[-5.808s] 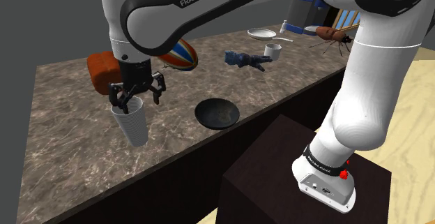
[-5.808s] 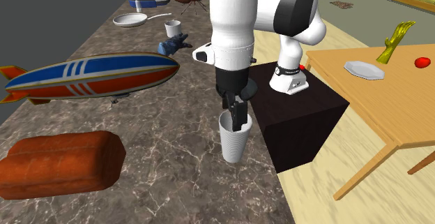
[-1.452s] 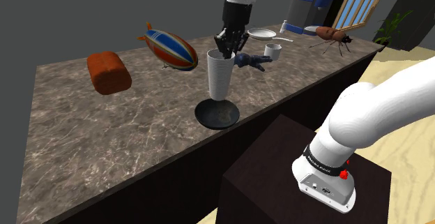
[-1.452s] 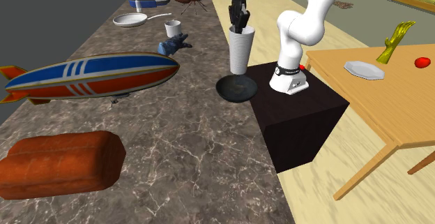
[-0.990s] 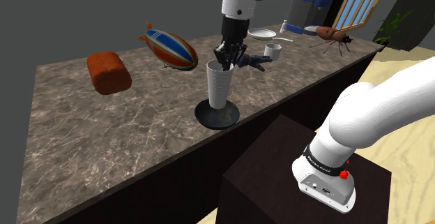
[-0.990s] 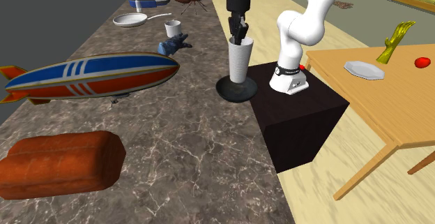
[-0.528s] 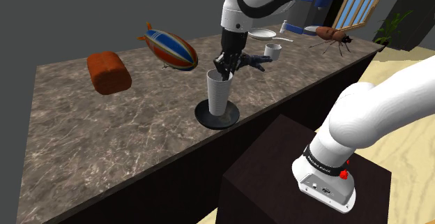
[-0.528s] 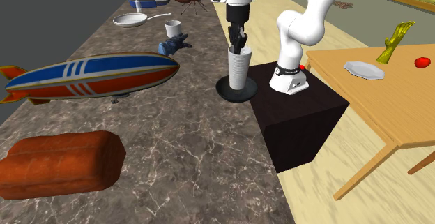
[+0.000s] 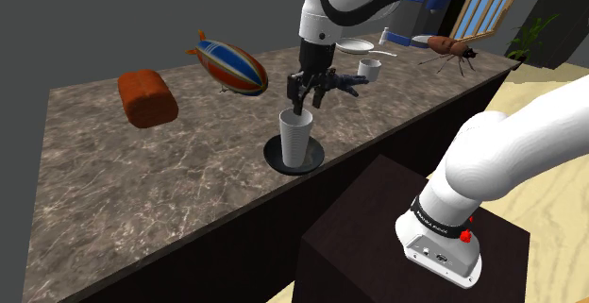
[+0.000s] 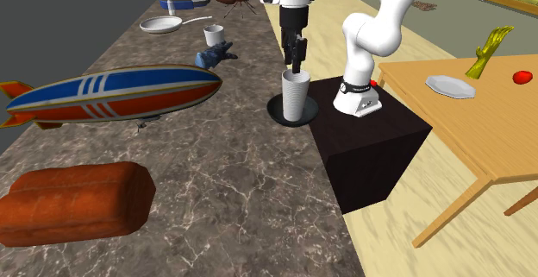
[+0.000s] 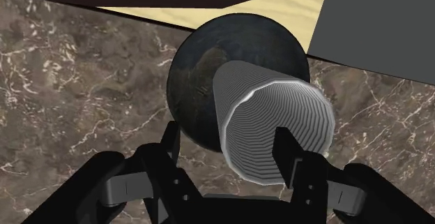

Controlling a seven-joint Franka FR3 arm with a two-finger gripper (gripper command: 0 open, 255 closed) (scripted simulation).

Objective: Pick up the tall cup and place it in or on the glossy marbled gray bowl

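Ribbed, tapered tall cup (image 9: pixel 296 141) stands upright in glossy dark bowl (image 9: pixel 320 157), hiding its centre. Hand (image 9: pixel 310 101) spread wide, empty, above the rim.

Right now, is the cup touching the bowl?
Touching. The shoulder view shows the cup standing upright with its base down inside the bowl, with no gap under it.
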